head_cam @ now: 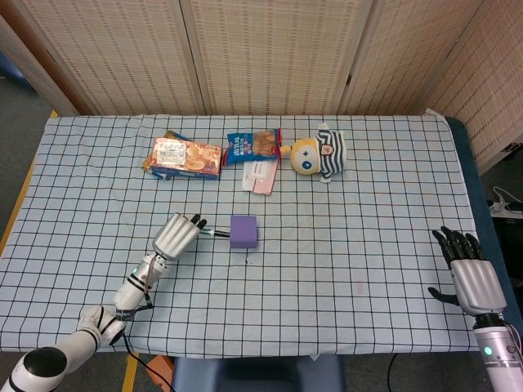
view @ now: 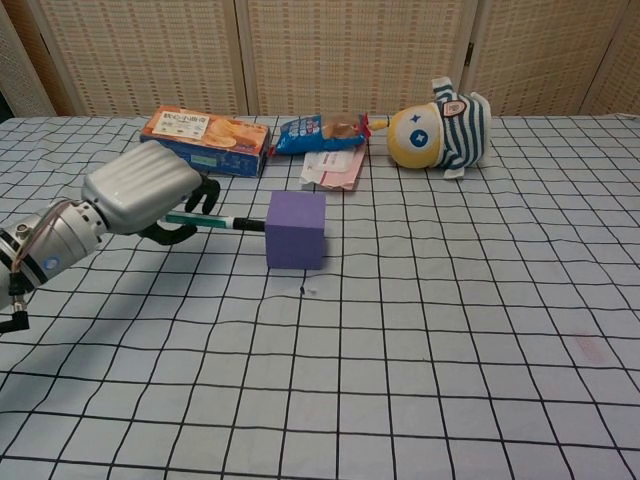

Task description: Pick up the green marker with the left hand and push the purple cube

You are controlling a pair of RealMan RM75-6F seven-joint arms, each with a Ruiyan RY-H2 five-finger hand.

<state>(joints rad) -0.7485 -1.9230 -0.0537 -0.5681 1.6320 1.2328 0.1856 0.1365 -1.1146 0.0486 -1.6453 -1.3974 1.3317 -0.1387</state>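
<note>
Left robot hand [view: 145, 193] grips the green marker [view: 205, 220] by its barrel, tip against the purple cube [view: 296, 229] mid-bench, which looks like light foam and should slide easily on the cloth if pushed low.

cube [view: 296, 229]: solid purple
marker [view: 215, 221]: green barrel, white band, black tip
left hand [view: 145, 191]: silver ribbed back, black fingers
right hand [head_cam: 471, 276]: silver back, black fingers
tablecloth [view: 460, 300]: white with a black grid
cracker box [view: 205, 141]: orange, blue side
snack bag [view: 318, 132]: blue
plush toy [view: 437, 130]: yellow face, navy and white stripes
screen [head_cam: 270, 53]: beige woven panels
</note>
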